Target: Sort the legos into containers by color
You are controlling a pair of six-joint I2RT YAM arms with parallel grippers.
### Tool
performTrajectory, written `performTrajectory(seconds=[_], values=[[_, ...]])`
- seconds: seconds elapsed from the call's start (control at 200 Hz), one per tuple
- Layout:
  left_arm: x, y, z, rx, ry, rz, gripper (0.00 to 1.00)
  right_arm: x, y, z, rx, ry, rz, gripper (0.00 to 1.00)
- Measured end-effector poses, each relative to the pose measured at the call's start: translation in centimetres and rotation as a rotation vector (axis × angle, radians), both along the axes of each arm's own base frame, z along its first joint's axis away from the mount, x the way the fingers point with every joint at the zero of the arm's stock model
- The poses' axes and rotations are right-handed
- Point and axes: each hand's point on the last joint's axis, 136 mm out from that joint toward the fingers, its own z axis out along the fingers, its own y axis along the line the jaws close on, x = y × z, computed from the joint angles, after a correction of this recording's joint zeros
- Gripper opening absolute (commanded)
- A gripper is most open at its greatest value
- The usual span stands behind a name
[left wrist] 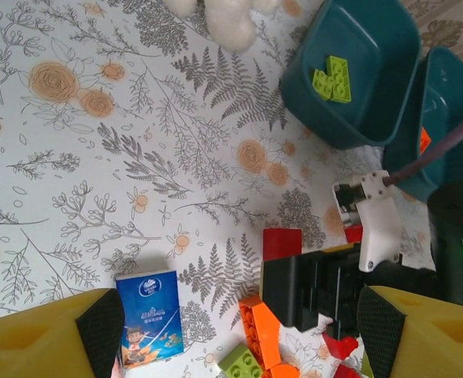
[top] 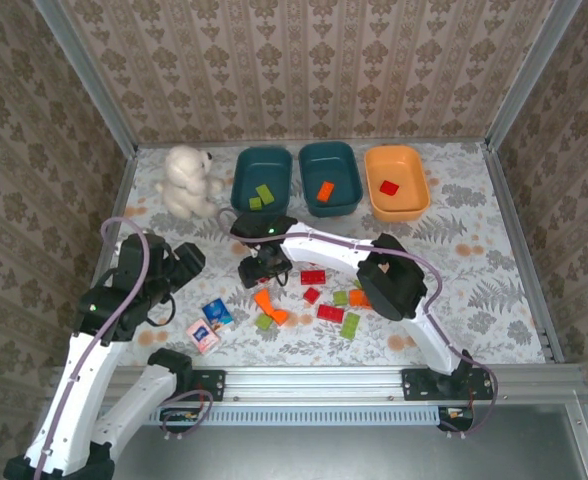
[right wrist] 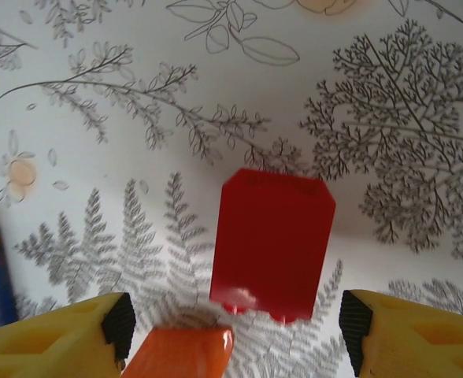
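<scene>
Three tubs stand at the back: a dark teal tub (top: 244,165) holding green bricks (top: 261,196), a second teal tub (top: 349,165) holding an orange brick (top: 325,190), and an orange tub (top: 412,165) holding a red brick (top: 389,187). Loose red (top: 330,313), orange (top: 266,300) and green (top: 350,324) legos lie mid-table. My right gripper (top: 264,270) (right wrist: 236,329) hangs open over a red brick (right wrist: 272,244), its fingers apart on either side, with an orange brick (right wrist: 180,352) near the left finger. My left gripper (top: 186,262) (left wrist: 241,335) is open and holds nothing.
A white plush bear (top: 187,180) sits left of the tubs. A blue carton (top: 217,313) (left wrist: 149,317) and a pink carton (top: 202,335) lie at the near left. The right arm's black gripper body (left wrist: 318,291) sits close before my left fingers. Metal-framed walls close in the table.
</scene>
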Motion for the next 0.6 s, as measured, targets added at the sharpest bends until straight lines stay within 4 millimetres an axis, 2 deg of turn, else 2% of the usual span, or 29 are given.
performTrajectory(seconds=[0.125,0.305,0.42,0.6], values=[[0.0,-0.1,-0.1,-0.001,0.007,-0.003,0.81,0.9,0.3,-1.2,-0.034,-0.011,-0.006,0.64],[0.0,-0.3,0.2,-0.011,0.003,-0.012,0.81,1.8,0.4,-2.6,-0.076,-0.029,-0.017,0.43],[0.0,-0.4,0.6,-0.017,-0.008,-0.018,0.81,2.3,0.4,-2.2,-0.083,-0.043,-0.027,0.29],[0.1,-0.9,0.8,-0.032,-0.01,-0.044,0.81,3.0,-0.2,-1.4,-0.089,-0.058,-0.044,0.25]])
